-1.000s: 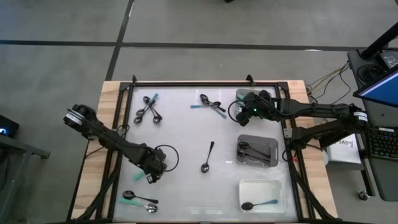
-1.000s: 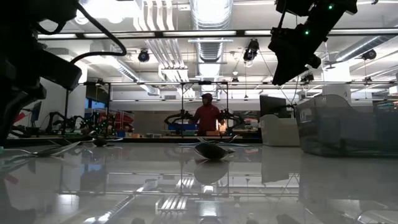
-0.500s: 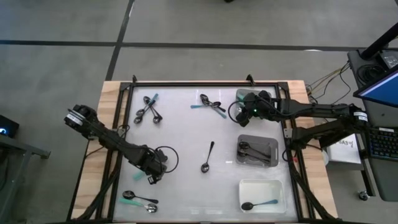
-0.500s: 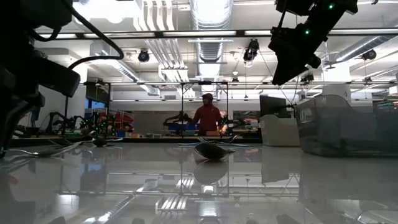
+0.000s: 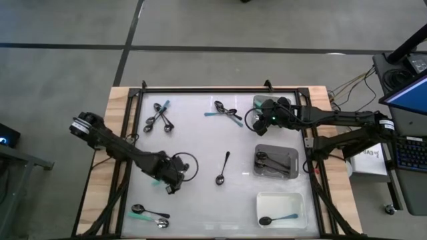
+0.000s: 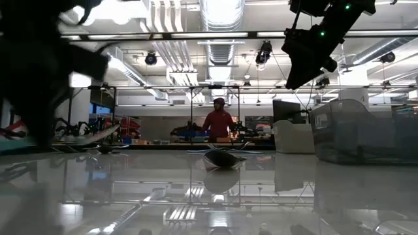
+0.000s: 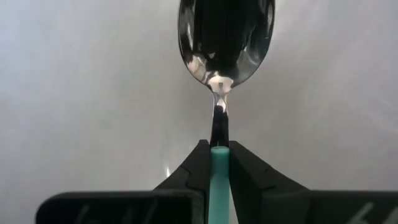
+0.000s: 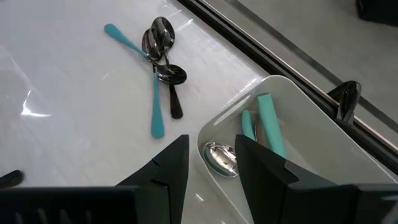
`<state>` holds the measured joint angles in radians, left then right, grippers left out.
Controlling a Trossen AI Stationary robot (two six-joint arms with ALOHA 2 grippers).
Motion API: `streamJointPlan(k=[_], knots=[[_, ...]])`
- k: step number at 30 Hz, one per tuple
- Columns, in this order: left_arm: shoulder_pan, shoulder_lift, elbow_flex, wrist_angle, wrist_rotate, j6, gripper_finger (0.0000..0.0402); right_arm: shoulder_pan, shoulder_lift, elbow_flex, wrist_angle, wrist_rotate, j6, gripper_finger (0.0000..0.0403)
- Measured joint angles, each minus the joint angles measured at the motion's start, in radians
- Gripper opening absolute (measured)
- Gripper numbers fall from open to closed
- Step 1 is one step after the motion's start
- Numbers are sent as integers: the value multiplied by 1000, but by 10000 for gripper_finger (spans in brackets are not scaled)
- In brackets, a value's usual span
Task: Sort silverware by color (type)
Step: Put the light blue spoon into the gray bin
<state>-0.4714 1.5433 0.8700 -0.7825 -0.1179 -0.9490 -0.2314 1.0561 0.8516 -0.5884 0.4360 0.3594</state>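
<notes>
Spoon (image 7: 225, 37) with teal handle: light, stiff, slick at the polished bowl, so best taken on the handle near the neck. Lying, or perhaps just lifting, over the white table (image 5: 200, 133) at its left-centre, bowl pointing straight out ahead of the left hand (image 7: 219, 163). Pinching that teal handle between both fingers (image 7: 193, 171). Waiting at the far right of the table: right hand (image 8: 210, 163), spread, hovering above a white bin (image 8: 311, 130) holding teal-handled spoons (image 8: 264, 124).
</notes>
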Motion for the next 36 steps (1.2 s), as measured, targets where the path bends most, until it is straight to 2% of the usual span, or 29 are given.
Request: streamJointPlan(k=[4,7,10,15,19,23,30,36], knots=[[28,0,93,-31,-109,109,20,0,0,0,2,-1,0,123],[59,-3,162,-28,-264,187,20,0,0,0,3,-7,36,123],[96,-2,217,-29,-414,258,20,1,0,-1,27,-60,56,123],[147,-2,288,11,-647,338,20,39,0,-9,220,-176,30,123],[176,-2,308,107,-776,376,20,95,6,-18,424,-193,-37,123],[203,-2,283,328,-859,444,20,139,27,-24,565,-194,-88,123],[249,53,265,637,-868,609,20,174,137,-24,740,-209,-98,123],[272,97,264,700,-869,679,20,189,242,-22,873,-212,-98,123]])
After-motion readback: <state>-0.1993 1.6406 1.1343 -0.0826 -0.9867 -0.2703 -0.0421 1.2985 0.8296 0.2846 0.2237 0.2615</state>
